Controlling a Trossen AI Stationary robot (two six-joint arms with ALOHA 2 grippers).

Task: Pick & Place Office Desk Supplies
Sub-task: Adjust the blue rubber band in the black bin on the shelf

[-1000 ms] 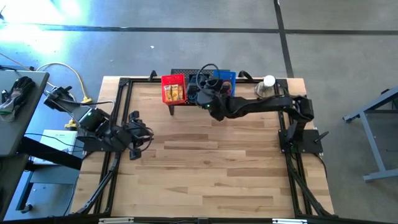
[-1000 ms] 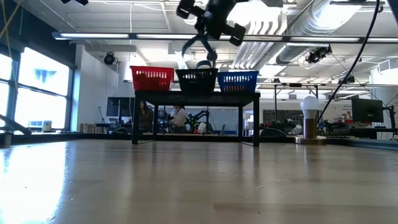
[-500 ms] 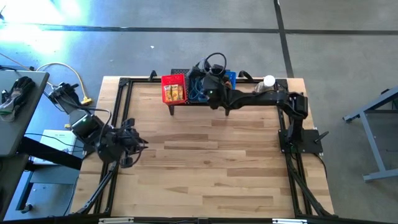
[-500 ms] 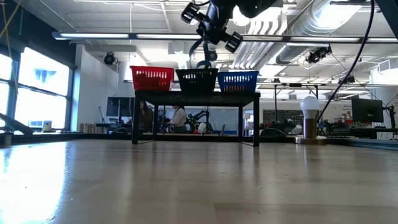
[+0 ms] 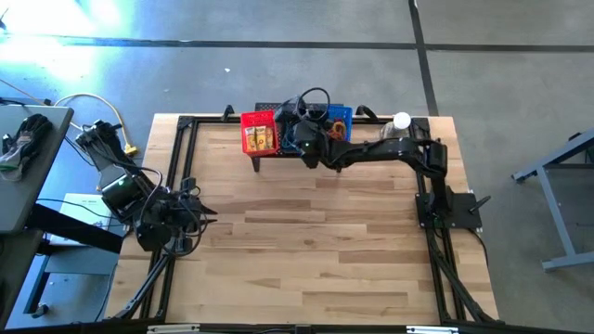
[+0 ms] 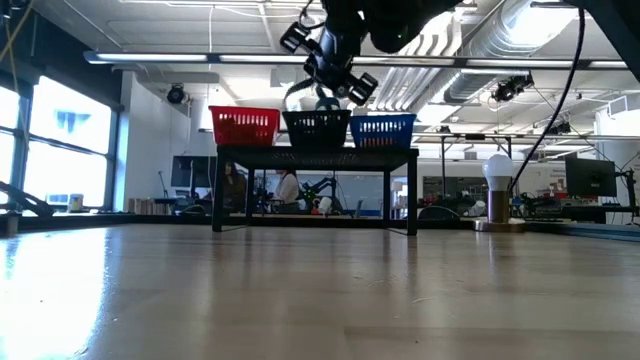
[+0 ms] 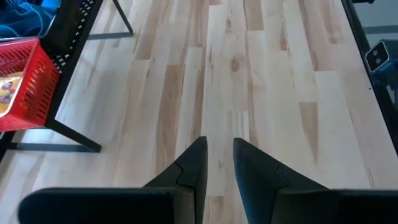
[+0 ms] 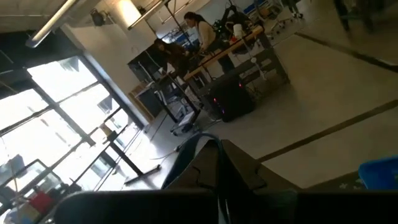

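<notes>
Three small baskets stand on a black mesh stand at the table's far edge: red, black and blue. The red basket holds yellow packets. My right gripper reaches level over the black basket and is shut. A thin grey band-like loop hangs from it just above that basket's rim. My left gripper hovers over the table's left side. Its fingers stand slightly apart over bare wood with nothing between them. My right gripper seems to pinch the grey band between its two shut fingers. A pale arc of the band shows beside them. The fingers come in level from the table's right. The band hangs slack below them, over the black basket; which part is held cannot be told.
A silver cone with a white ball stands at the far right beside the right arm. A black frame runs along the table's edges. Bare wood fills the middle and near part.
My right gripper has gone toward the far edge and a little down, from in front of the stand to over the black basket, rolling somewhat, still shut; the band swings below it. My left arm has swung toward the table's left and near edges.
</notes>
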